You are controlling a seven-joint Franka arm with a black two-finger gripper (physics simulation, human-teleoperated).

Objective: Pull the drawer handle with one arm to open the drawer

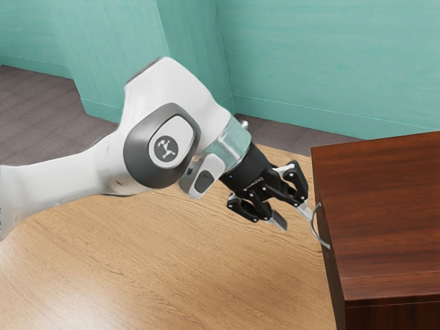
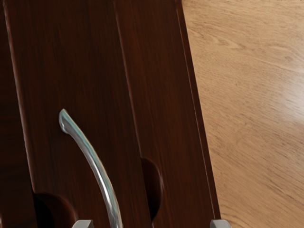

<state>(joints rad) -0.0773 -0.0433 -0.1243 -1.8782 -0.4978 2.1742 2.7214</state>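
A dark wooden cabinet (image 1: pixel 385 206) stands on the table at the exterior view's right. On its front face, which is turned toward the arm, sits a curved silver drawer handle (image 1: pixel 318 223). My black gripper (image 1: pixel 294 216) is open right in front of that handle, and one finger reaches its upper end. In the wrist view the handle (image 2: pixel 92 161) arcs across the drawer front (image 2: pixel 71 71). Two grey fingertips (image 2: pixel 81 223) show wide apart, and the handle passes just inside one of them. The drawer front looks flush with the cabinet.
The light wooden table top (image 1: pixel 158 268) stretches out below and behind the arm. Teal walls and a grey floor lie beyond. In the wrist view, bare table (image 2: pixel 256 118) lies beside the cabinet's edge.
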